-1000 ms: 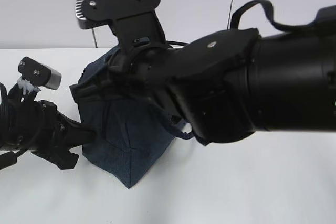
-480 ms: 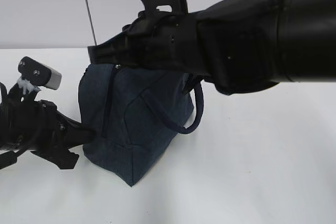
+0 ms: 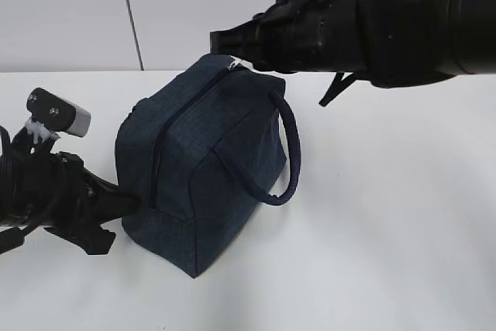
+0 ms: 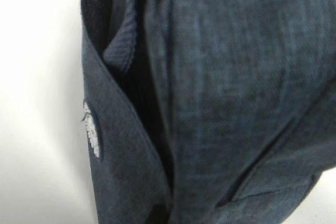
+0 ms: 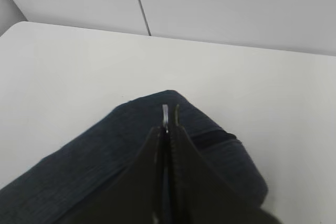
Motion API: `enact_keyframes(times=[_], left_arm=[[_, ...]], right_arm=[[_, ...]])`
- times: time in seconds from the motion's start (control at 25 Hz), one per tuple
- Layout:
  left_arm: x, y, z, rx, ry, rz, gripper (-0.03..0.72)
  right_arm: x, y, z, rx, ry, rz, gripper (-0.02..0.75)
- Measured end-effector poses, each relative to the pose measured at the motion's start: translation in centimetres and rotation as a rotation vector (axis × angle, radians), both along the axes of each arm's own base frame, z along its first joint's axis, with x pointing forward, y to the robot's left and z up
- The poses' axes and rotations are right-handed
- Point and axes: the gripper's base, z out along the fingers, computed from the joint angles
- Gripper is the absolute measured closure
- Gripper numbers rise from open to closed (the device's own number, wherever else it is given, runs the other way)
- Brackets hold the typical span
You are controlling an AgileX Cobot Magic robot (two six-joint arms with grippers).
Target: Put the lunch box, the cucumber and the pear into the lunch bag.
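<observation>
The lunch bag (image 3: 203, 168) stands on the white table (image 3: 387, 230), a little left of the middle, and its zipper line runs over the top, from the low left end up to the far right top corner. The padded loop handle (image 3: 288, 156) hangs down on the right side of the bag.

The right gripper (image 3: 225, 39) reaches in from the right, high above the table, to the far top corner of the bag. In the right wrist view its two fingers are pressed together, and the metal zipper pull (image 5: 165, 116) is pinched between the tips. The bag fabric rises to a peak at this point.

The left gripper (image 3: 128, 201) comes from the left and touches the low left end of the bag. Its fingertips are hidden against the fabric, so I cannot tell if they are apart or together. The left wrist view shows only dark navy fabric with folds, very close, and a small white patch (image 4: 91, 129) on it.
</observation>
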Motion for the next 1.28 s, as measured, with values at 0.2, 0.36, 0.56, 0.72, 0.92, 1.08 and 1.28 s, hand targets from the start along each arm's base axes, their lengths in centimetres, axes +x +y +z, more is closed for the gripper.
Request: enact_keyframes(times=[0.2,0.36,0.56,0.72,0.92,1.08,1.28], left_arm=[[0.0,0.0,0.0,0.000,0.000,-0.001,0.680],[0.0,0.0,0.0,0.000,0.000,-0.001,0.680],[0.0,0.0,0.0,0.000,0.000,-0.001,0.680],[0.0,0.0,0.0,0.000,0.000,-0.001,0.681],[0.0,0.0,0.0,0.000,0.000,-0.001,0.681],[0.0,0.0,0.0,0.001,0.000,-0.001,0.681],[0.0,0.0,0.0,0.002,0.000,0.000,0.682]], right_arm=[[3.0,-3.3,-2.0,0.058,0.081,-0.043,0.738],[4.8,-5.5,-3.9,0.093,0.139,-0.065,0.738],[7.2,-7.7,-6.2,0.194,0.209,-0.051,0.733],[9.2,-8.2,-8.5,0.238,0.254,-0.055,0.738],[10.5,-7.8,-10.6,0.274,0.293,-0.059,0.738],[10.6,-7.7,-11.9,0.280,0.322,-0.055,0.738],[10.7,-7.6,-12.6,0.280,0.337,-0.055,0.738]])
